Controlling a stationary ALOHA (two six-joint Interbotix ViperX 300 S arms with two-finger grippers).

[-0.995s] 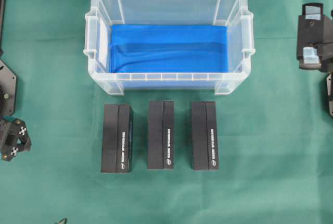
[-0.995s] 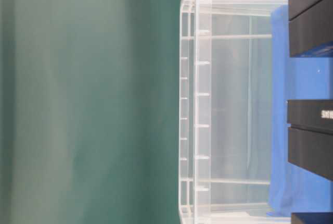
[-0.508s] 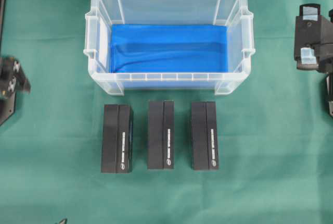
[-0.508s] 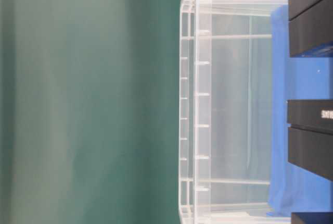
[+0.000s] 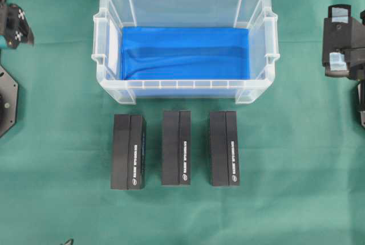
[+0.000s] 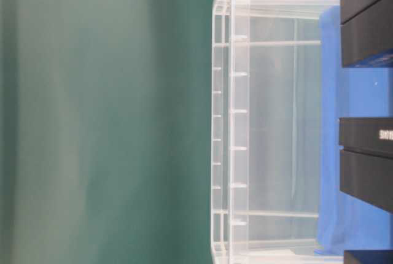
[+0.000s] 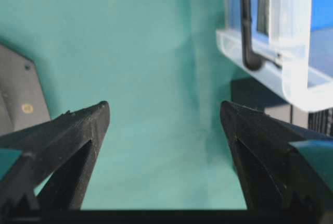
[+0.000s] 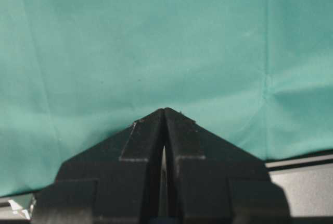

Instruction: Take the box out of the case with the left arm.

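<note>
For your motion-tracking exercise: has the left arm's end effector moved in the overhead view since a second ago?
Yes. The left end effector has travelled up the image's left edge, from level with the three boxes to level with the case.

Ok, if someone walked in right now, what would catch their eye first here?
Probably the big clear bin at the top middle of the green table, with bright blue lining on its floor and nothing else inside. Next, the three black boxes lined up side by side just in front of it. The left hand hangs wide open off to the bin's left.
</note>
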